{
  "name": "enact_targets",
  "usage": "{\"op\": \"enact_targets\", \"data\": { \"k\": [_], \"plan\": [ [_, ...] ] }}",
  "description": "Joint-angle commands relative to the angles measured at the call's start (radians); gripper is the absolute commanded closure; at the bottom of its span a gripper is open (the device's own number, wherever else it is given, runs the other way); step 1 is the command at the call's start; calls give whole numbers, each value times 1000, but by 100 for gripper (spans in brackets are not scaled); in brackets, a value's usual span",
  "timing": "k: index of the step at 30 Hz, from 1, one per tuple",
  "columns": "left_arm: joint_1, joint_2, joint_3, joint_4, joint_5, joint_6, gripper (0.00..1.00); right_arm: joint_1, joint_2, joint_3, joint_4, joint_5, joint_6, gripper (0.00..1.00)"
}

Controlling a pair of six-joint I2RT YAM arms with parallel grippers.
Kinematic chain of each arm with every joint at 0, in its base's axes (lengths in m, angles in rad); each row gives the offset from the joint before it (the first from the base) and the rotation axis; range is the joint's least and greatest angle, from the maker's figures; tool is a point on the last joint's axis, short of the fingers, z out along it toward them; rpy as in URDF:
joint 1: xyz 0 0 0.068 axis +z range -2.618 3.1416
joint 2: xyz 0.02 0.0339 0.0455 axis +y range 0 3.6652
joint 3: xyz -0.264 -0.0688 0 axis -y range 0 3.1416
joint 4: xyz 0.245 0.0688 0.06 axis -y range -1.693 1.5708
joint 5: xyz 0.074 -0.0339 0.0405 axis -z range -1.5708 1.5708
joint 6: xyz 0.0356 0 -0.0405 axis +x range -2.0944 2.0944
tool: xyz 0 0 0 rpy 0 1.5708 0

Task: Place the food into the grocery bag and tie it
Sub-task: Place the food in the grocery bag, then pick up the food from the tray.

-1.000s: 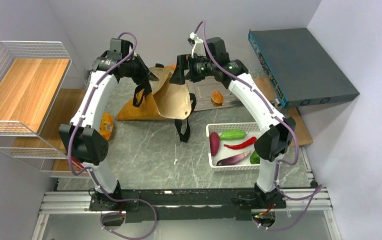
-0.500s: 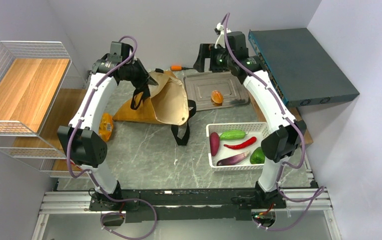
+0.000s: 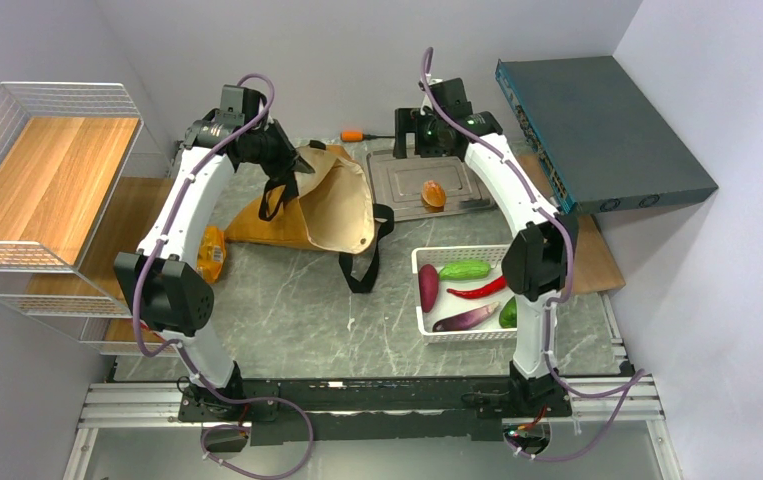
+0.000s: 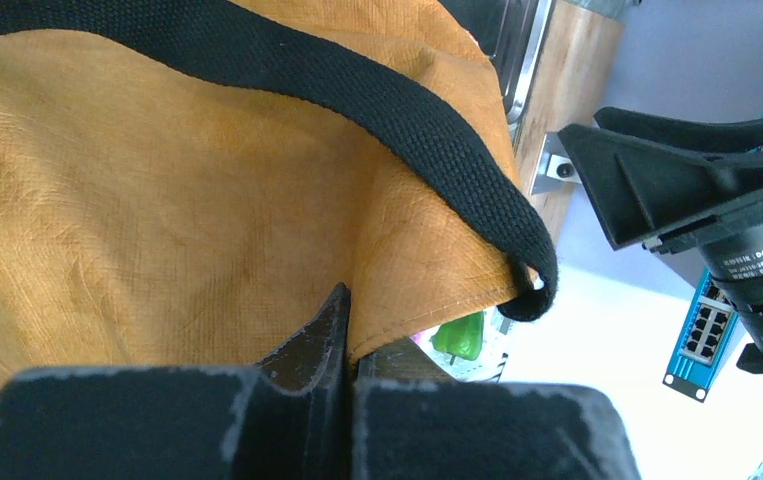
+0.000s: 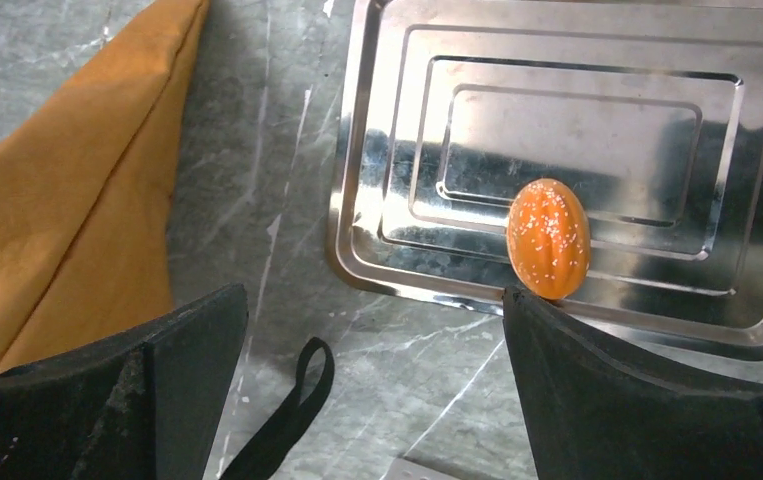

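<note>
With the left claw [image 4: 347, 305] clamped shut on the bag [image 4: 157, 220], lower the wide-open right claw [image 5: 375, 330] squarely astride the bread roll [image 5: 548, 238] before closing.

mustard grocery bag [image 3: 332, 205] slumped open, golden seeded bread piece [image 5: 548, 238] on metal tray [image 5: 557, 60]
</note>
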Motion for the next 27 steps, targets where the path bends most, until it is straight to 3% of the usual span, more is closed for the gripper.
{"op": "enact_targets", "data": {
  "k": [1,27],
  "plan": [
    [-1,-50,2,8,-2,13,100,-1,48,91,-3,41,-27,0],
    [-9,15,37,18,-9,3,100,-35,261,132,-11,165,17,0]
  ]
}}
